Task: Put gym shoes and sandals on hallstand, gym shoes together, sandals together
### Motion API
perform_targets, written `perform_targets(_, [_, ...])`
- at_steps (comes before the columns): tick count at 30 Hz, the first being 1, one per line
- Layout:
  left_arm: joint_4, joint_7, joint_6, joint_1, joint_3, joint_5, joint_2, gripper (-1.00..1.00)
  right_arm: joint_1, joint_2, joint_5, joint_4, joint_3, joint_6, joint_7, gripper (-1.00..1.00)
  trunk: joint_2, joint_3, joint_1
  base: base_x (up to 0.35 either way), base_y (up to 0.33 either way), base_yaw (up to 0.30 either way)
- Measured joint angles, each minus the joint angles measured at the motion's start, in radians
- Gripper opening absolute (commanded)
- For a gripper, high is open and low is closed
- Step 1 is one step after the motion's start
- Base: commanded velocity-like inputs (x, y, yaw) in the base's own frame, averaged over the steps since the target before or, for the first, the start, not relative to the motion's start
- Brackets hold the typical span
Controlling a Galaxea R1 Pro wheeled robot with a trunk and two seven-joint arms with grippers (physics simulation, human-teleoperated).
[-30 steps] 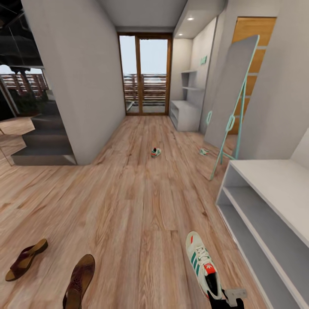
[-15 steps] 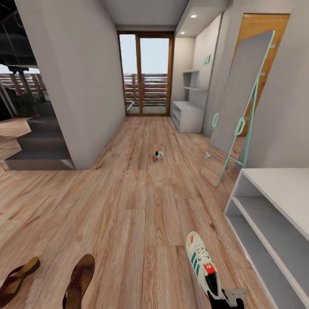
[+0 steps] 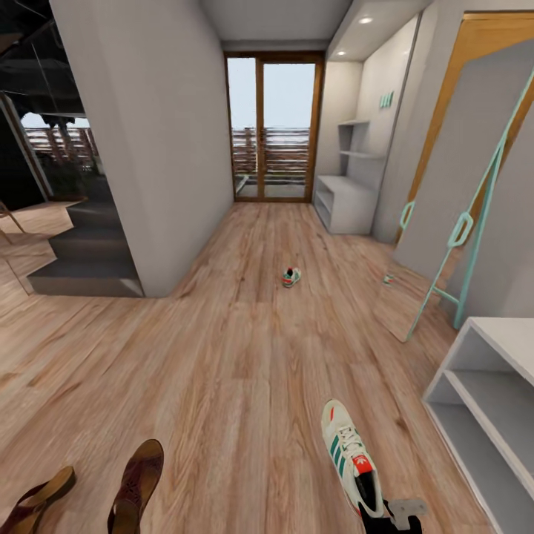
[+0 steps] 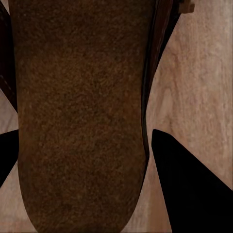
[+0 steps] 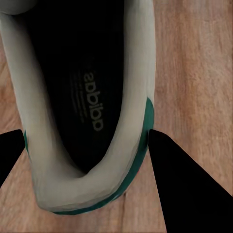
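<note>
The right gripper (image 5: 85, 160) was clamped on a white gym shoe (image 3: 350, 460) by its heel, at five o'clock close in. At seven o'clock the left gripper (image 4: 82, 155) squeezed a brown sandal (image 3: 137, 486); a second sandal (image 3: 37, 500) lay just beside it on the wood floor (image 3: 237, 371). The other gym shoe (image 3: 291, 277) sat far ahead at twelve o'clock. The pale grey hallstand (image 3: 345, 204) stood farthest, at one o'clock.
</note>
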Motion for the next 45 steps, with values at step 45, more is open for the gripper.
perform_targets(45, [0.001,0.000,0.000,0.001,0.000,0.005,0.001,-1.00,0.000,0.002,0.001,0.000,0.000,-0.001,0.001,-1.00,0.000,0.000,0.000,0.334,0.024,0.000])
